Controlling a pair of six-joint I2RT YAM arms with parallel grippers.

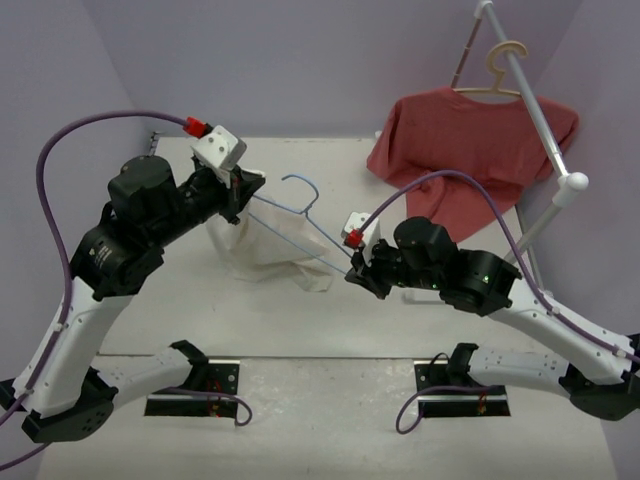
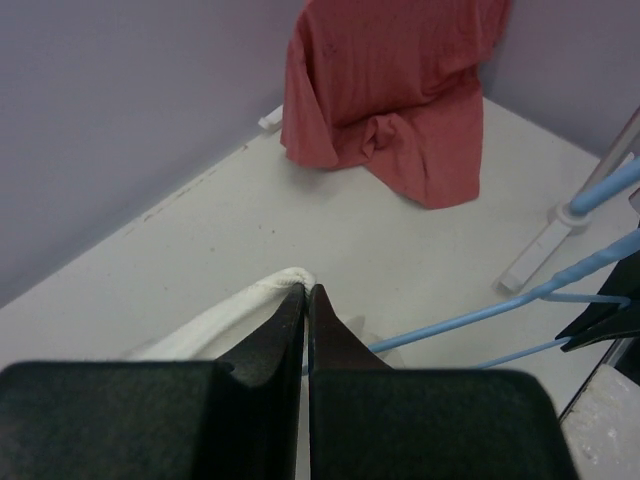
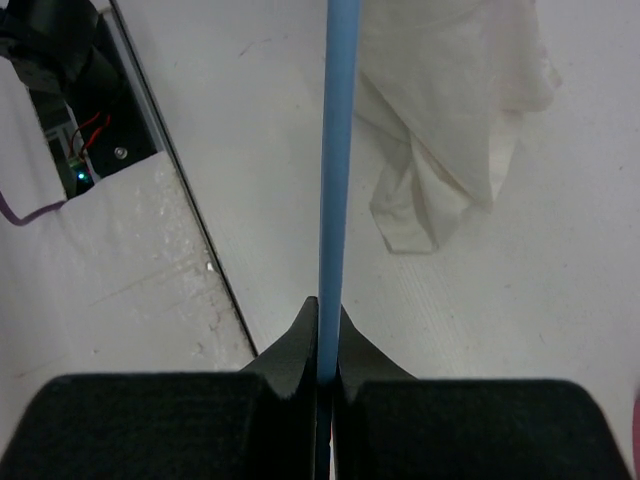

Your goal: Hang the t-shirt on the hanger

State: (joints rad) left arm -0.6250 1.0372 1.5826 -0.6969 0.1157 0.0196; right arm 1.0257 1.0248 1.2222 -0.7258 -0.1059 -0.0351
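Observation:
The cream-white t-shirt [image 1: 262,250] hangs from my left gripper [image 1: 243,190], its lower part bunched on the table. In the left wrist view the gripper [image 2: 307,292] is shut on the shirt's ribbed edge [image 2: 235,310]. The thin light-blue hanger [image 1: 300,215] is held off the table between the arms, hook [image 1: 303,185] toward the back. One end of it runs into the shirt. My right gripper [image 1: 355,272] is shut on the hanger's other end. In the right wrist view the blue wire [image 3: 337,150] runs straight out from the shut gripper [image 3: 328,310], with the t-shirt [image 3: 450,110] beyond.
A red t-shirt [image 1: 470,150] hangs on a beige hanger [image 1: 497,75] from a white rack [image 1: 545,130] at the back right, draping onto the table. The rack's foot [image 2: 545,250] stands near the hanger's far end. Purple walls close the back and sides.

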